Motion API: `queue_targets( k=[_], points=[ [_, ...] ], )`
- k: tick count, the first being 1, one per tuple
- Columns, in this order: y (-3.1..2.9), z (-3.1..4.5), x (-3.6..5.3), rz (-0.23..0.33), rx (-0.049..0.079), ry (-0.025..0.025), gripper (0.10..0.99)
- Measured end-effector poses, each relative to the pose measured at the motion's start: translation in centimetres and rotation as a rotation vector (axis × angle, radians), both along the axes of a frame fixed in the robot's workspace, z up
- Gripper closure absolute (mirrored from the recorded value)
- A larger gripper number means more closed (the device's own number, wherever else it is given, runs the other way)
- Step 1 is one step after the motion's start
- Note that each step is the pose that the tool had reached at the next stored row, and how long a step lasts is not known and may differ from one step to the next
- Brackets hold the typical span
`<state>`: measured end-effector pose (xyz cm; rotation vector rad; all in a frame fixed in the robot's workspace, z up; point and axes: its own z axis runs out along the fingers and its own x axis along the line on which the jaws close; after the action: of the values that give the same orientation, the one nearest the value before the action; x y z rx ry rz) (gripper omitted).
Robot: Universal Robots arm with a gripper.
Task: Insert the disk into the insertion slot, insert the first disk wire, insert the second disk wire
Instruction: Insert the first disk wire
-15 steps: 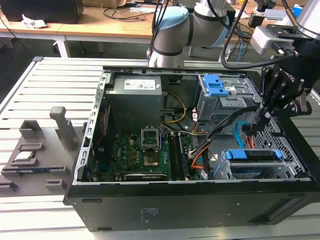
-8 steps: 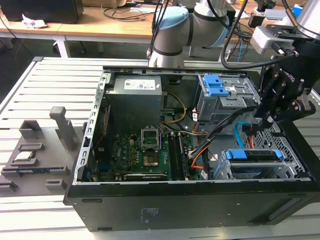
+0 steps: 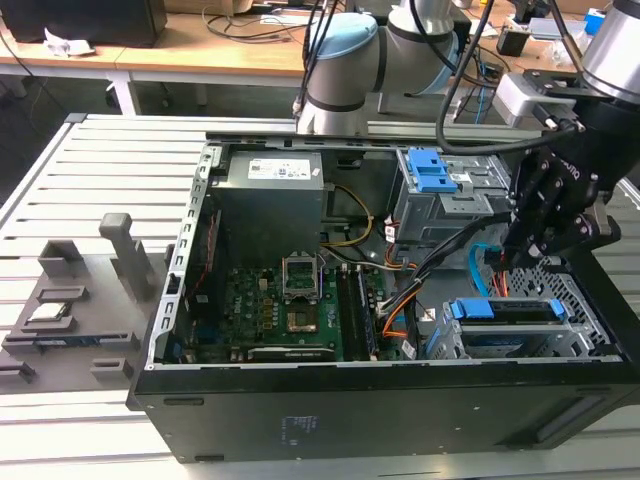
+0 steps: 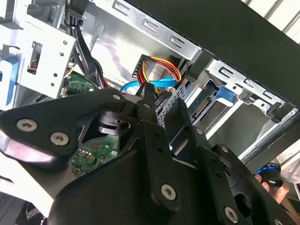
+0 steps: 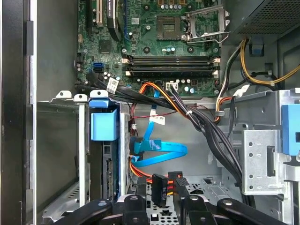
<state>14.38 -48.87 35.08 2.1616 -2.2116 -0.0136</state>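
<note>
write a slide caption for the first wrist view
Claw at the black connector of the first disk wire; the disk sits in the insertion slot, light-blue second disk wire looped alongside.

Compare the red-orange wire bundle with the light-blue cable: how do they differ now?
The red-orange wire bundle is several thin wires; the light-blue cable is one flat ribbon. The bundle's black connector sits at the gripper; the light-blue cable loops farther off. Both lie beside the disk.

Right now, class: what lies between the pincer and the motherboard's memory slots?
In the first wrist view: the first disk wire and its black connector, right by the pincer, then the looped second disk wire, then black cables.
</note>
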Motion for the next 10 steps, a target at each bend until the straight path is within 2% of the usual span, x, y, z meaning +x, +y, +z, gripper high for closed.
queue_targets(
  k=[4, 7, 10],
  points=[
    [-0.01, 0.00, 0.00, 0.000, -0.002, 0.0000, 0.725],
    [0.00, -0.01, 0.00, 0.000, -0.003, 0.0000, 0.914],
    [-0.01, 0.00, 0.00, 0.000, -0.005, 0.0000, 0.918]
  ],
)
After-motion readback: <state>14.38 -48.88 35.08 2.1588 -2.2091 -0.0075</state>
